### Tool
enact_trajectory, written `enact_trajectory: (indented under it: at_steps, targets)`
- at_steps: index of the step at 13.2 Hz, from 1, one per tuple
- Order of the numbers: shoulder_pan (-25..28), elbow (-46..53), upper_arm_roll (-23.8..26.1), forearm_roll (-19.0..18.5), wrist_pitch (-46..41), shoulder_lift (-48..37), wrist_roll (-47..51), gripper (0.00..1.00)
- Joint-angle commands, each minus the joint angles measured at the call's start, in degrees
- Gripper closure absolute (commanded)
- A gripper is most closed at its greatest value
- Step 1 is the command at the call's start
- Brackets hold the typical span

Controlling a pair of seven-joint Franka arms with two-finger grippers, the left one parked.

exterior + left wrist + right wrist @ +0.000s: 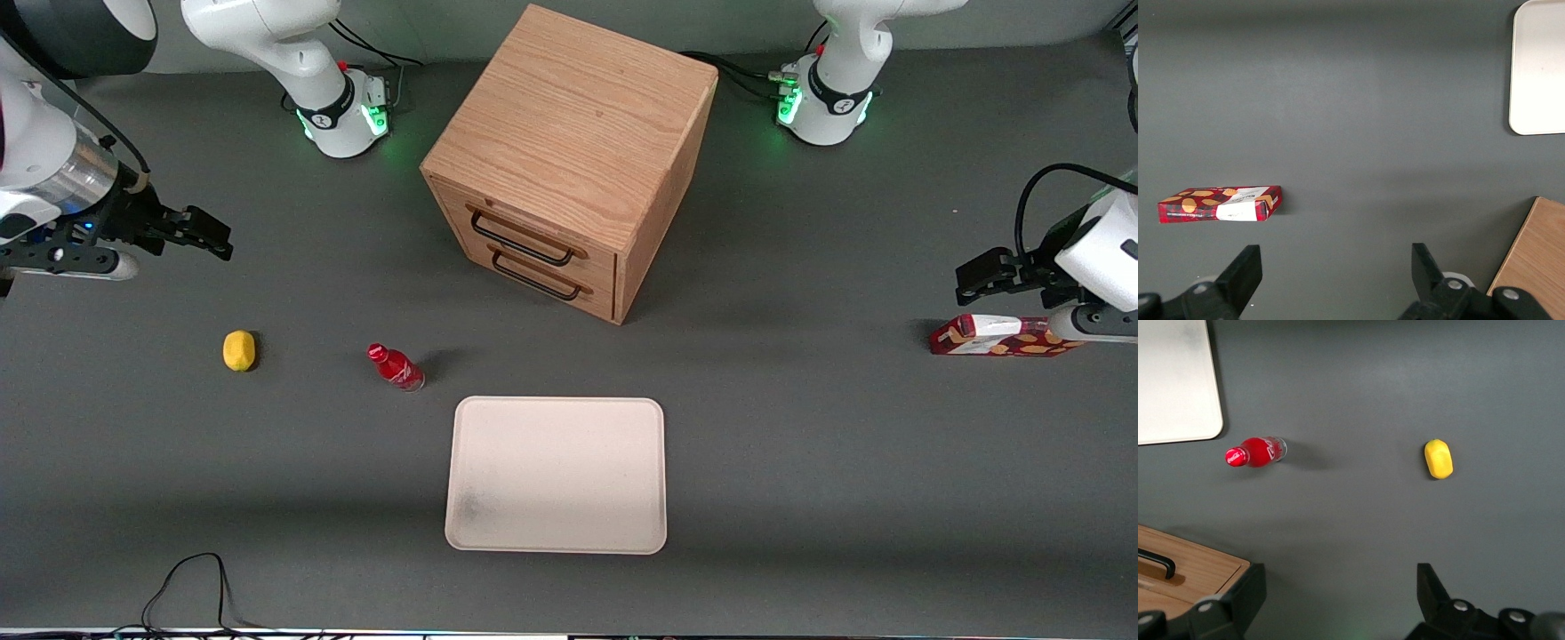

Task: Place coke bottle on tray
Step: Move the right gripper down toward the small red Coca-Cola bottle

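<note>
Two fingers [216,240] of the right arm's gripper [200,233] stand apart and hold nothing, hanging above the desk [800,462] at the working arm's end, farther from the front camera than anything they must fetch. The wrist view shows the wide gap between them, with bare desk below. The coke bottle [396,366] lies on its side on the desk, well apart from the fingers, nearer the front camera than they are and toward the middle of the desk. It is just beside a corner of the tray [557,474] but not on it, so the task is not yet begun. A lemon [238,349] lies closer to the fingers than the bottle does, between the two sideways, so I judge the reach should pass over it. Being already spread, the fingers look ready to close round the bottle's body. A wooden drawer cabinet [569,160] sits clear of that path.
</note>
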Motion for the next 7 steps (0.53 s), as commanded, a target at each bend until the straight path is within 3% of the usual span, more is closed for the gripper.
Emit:
enact_trajectory:
  at_steps: [1,3,7]
  targets:
    - [0.5,2.8,-0.3,-0.4,-2.1,1.7,0.0,0.00]
    - [0.6,4.5,0.3,0.1,-2.0,4.3,0.4,0.00]
    - [0.7,9.8,4.8,5.2,3.9,14.6,2.2,0.00]
